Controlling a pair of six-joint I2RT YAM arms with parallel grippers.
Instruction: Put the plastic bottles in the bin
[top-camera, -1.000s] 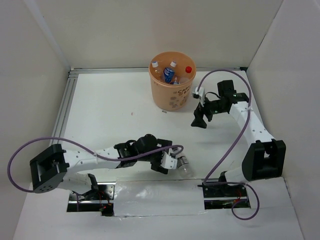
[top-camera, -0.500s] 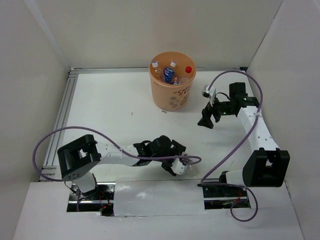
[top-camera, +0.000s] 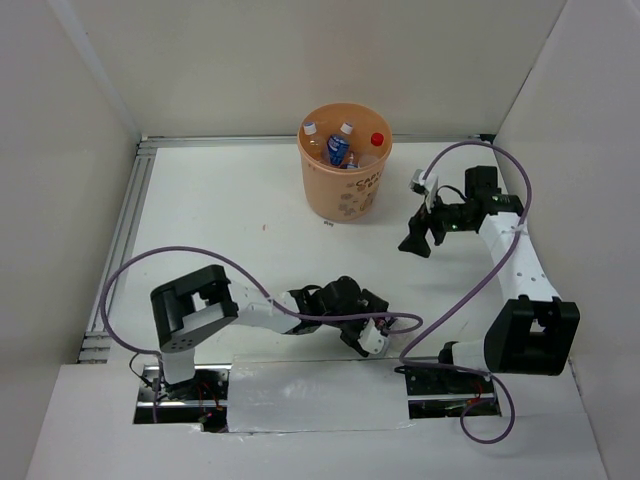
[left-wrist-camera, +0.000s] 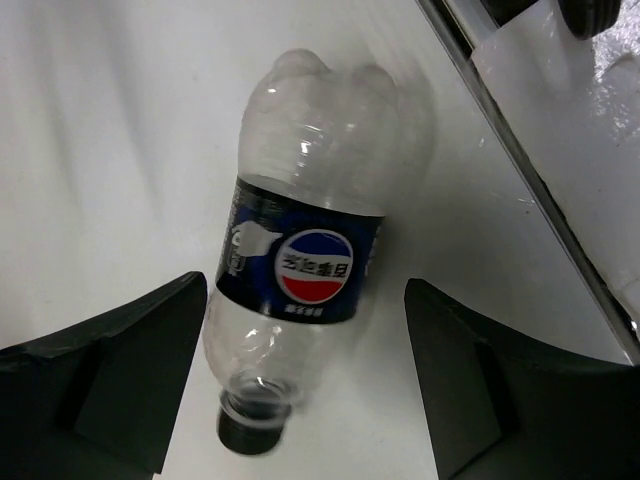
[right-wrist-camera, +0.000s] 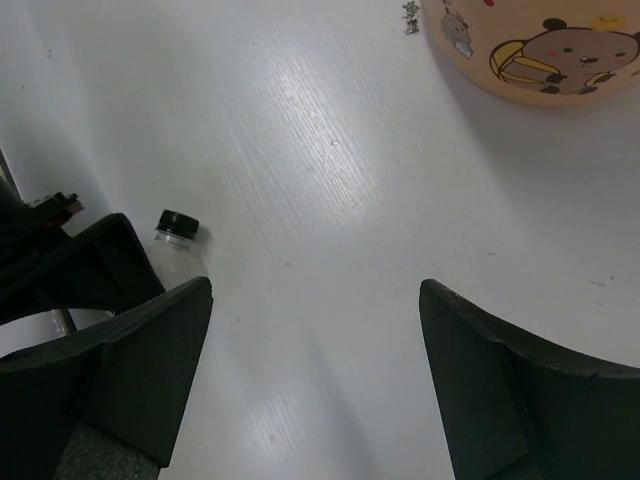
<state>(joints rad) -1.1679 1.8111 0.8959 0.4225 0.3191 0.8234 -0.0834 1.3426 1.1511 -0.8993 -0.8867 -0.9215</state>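
The left pincer (left-wrist-camera: 305, 305) has swung across to 5 o'clock and straddles the one bottle (left-wrist-camera: 305, 230) left on the bench (top-camera: 230, 230), spread, not yet pinching, so a grab looks close. The right pincer (right-wrist-camera: 315, 300) hangs spread and empty at 3 o'clock. The one bin (top-camera: 345, 195) at 12 holds at least four bottles (top-camera: 340, 148).

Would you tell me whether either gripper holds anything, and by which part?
Nothing is held. The left gripper, open, straddles the bottle at its label without touching; the right gripper is open, empty.
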